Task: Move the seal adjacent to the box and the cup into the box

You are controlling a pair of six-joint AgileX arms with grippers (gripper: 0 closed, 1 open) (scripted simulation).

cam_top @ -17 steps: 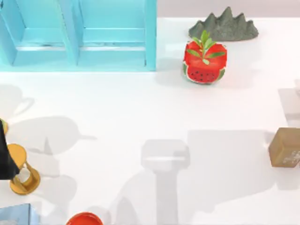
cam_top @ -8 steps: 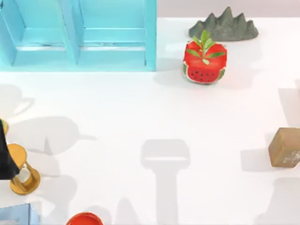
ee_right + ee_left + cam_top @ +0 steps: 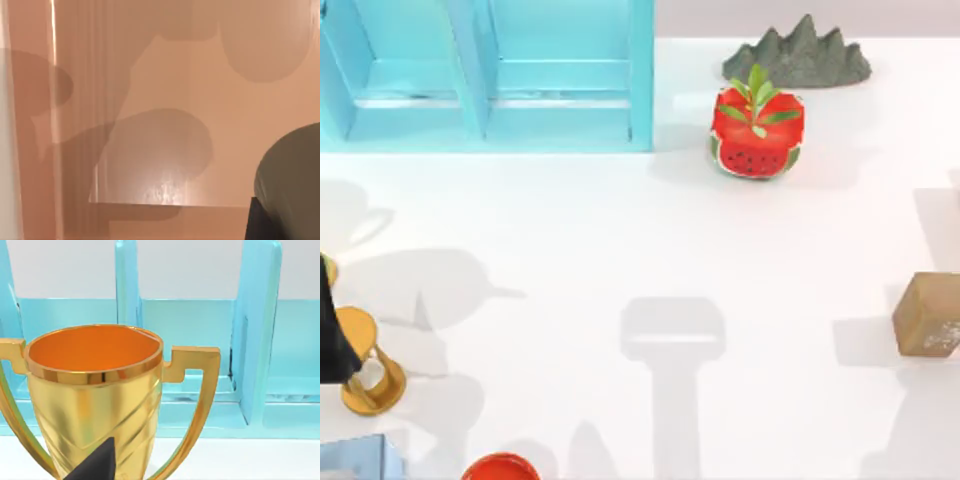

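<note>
— Golden metal is sitting right before the left gripper [image 3: 95,466]: a shiny gold trophy with two handles [image 3: 95,390]. A dark part of the gripper is showing low against the trophy's body in the left wrist view. Whether that claw is spread or pinching cannot be told.

— And from above?

— The left arm [image 3: 328,330] is hanging at the table's left edge, touching or overlapping the trophy in that view. Behind the trophy a turquoise compartmented shelf [image 3: 490,75] is standing along the far left of the white table [image 3: 620,230].

— What is the right gripper [image 3: 257,221] doing?

— A dark piece of it is sitting just beside the small dark grey-green round cup [image 3: 292,175]. Whether it is gripping the cup cannot be told. Around them a smooth peach-brown surface [image 3: 150,75] is carrying soft shadows.

— Where is the seal lying?

— The light-brown wooden block with whitish marks [image 3: 927,315] is resting at the table's right edge, well apart from the turquoise shelf. A red watermelon-patterned pot with a green plant [image 3: 756,128] is standing far back, near a grey mountain-shaped ornament [image 3: 800,55]. A flat red-orange round thing [image 3: 500,467] is peeking in at the near edge.
</note>
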